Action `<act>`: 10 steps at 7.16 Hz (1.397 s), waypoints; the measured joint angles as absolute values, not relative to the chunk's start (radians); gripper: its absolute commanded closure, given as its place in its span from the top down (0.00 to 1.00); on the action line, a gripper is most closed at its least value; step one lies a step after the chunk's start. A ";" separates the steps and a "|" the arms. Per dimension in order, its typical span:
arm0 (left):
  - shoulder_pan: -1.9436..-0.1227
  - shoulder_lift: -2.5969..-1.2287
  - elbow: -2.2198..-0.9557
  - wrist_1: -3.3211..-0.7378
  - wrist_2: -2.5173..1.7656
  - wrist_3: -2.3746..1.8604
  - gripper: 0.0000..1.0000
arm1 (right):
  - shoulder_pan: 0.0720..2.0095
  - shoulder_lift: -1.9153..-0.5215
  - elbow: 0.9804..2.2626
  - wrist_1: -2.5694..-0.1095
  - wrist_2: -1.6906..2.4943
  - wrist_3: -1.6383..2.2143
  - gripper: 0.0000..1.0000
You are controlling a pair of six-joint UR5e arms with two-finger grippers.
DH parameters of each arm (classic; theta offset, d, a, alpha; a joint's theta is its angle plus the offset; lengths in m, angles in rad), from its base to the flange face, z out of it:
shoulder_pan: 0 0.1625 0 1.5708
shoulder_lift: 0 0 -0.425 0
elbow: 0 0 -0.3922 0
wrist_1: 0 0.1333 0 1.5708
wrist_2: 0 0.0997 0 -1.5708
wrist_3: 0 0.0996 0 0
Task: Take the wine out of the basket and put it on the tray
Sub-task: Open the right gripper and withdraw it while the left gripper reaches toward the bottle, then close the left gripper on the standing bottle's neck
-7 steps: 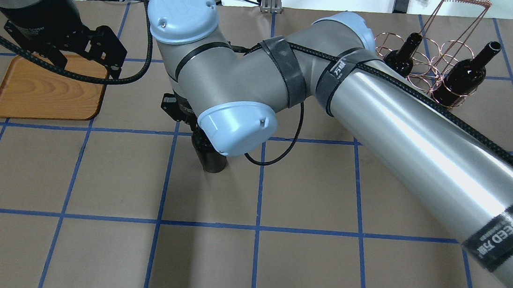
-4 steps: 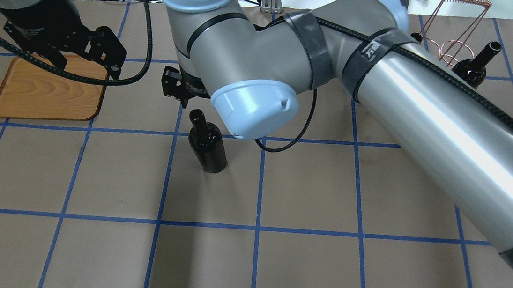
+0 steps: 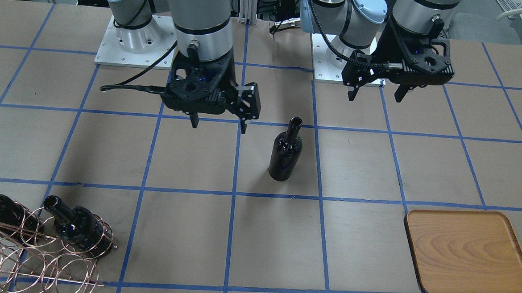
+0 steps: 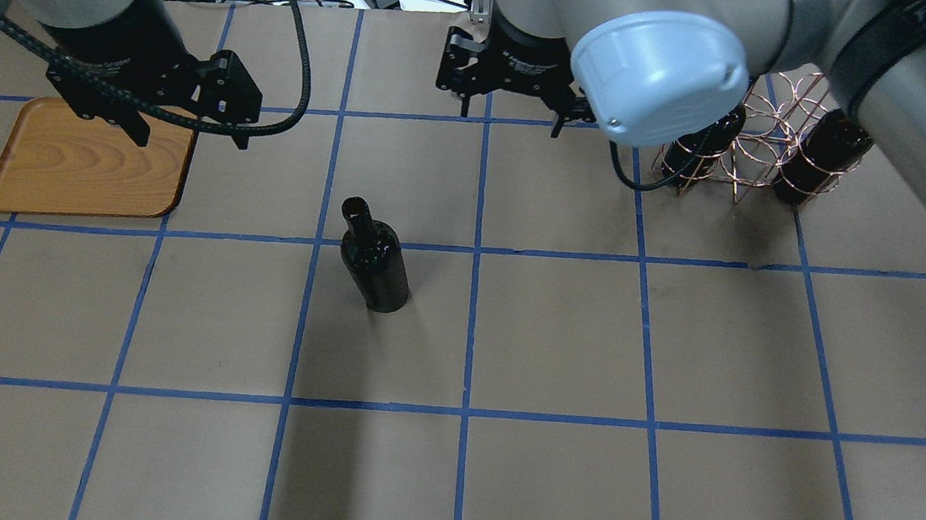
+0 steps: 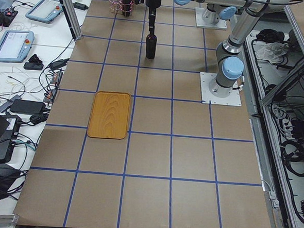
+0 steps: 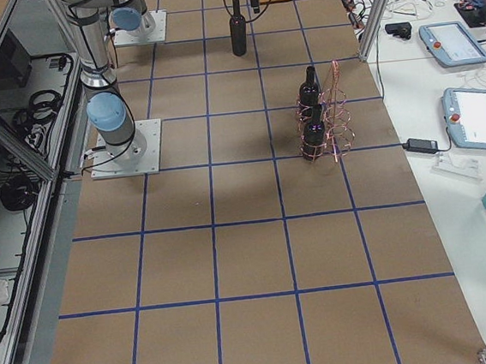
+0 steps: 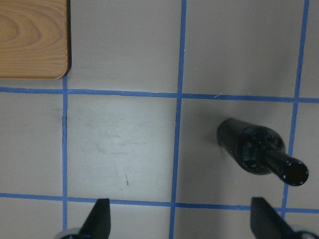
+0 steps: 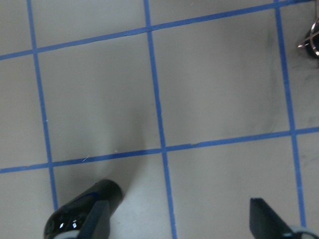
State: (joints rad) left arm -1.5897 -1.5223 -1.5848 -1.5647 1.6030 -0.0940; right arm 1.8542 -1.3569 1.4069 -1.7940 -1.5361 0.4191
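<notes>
One black wine bottle [image 4: 375, 264] stands upright and free on the table's middle; it also shows in the front view [image 3: 285, 154] and both wrist views [image 7: 254, 152] [image 8: 79, 219]. Two more bottles [image 4: 690, 150] [image 4: 821, 154] sit in the copper wire basket [image 4: 746, 147] at the far right. The wooden tray [image 4: 90, 165] lies bare at the far left. My left gripper [image 4: 191, 140] hangs open and empty over bare table to the tray's right. My right gripper [image 4: 512, 120] hangs open and empty between the standing bottle and the basket.
Blue tape lines mark a grid on the brown table cover. The right arm's big elbow [image 4: 660, 67] hides part of the basket in the overhead view. Cables and devices lie beyond the table's far edge.
My right gripper has left the bottle standing on the table, risen and drawn back to the right toward the basket. My left gripper has shifted slightly right.
</notes>
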 measured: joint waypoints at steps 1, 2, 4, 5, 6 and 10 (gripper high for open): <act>-1.641 -1.546 -1.585 -1.550 1.602 -0.199 1.00 | 1.780 -1.363 1.407 -1.795 -1.554 0.331 1.00; -1.690 -1.576 -1.585 -1.525 1.600 -0.286 1.00 | 1.710 -1.370 1.408 -1.794 -1.561 0.248 1.00; -1.772 -1.643 -1.619 -1.442 1.600 -0.369 1.00 | 1.619 -1.400 1.418 -1.761 -1.594 0.149 1.00; -1.798 -1.667 -1.657 -1.374 1.598 -0.381 1.00 | 1.606 -1.408 1.423 -1.740 -1.628 0.132 1.00; -1.816 -1.685 -1.696 -1.303 1.595 -0.386 1.00 | 1.601 -1.412 1.431 -1.731 -1.643 0.113 1.00; -1.830 -1.701 -1.739 -1.254 1.598 -0.382 0.81 | 1.601 -1.433 1.513 -1.790 -1.585 -0.004 1.00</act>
